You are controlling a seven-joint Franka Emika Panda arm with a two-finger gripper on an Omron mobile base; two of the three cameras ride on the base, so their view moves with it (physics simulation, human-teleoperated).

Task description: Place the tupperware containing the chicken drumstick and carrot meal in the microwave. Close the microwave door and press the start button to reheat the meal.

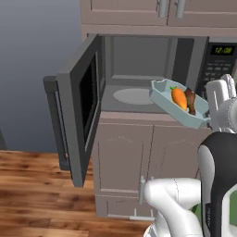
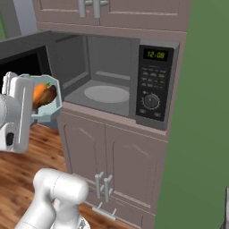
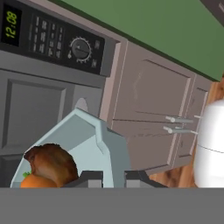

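1. We see the claw [image 3: 113, 178] clamped on the rim of the pale blue-grey tupperware tray [image 1: 167, 102].
2. It hangs tilted before the open dark grey microwave [image 1: 139, 69], carrying the orange carrot [image 1: 179, 97] and brown chicken drumstick [image 1: 190, 100].

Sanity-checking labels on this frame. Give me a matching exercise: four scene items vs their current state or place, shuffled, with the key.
Items:
1. tupperware
2. microwave door
3. turntable plate
4. carrot

States:
A. swung open
B. bare, inside the cavity
C. gripped at its rim, outside the microwave, by the gripper
D. lying in the tray beside the chicken drumstick

Pairs: 1-C, 2-A, 3-B, 4-D
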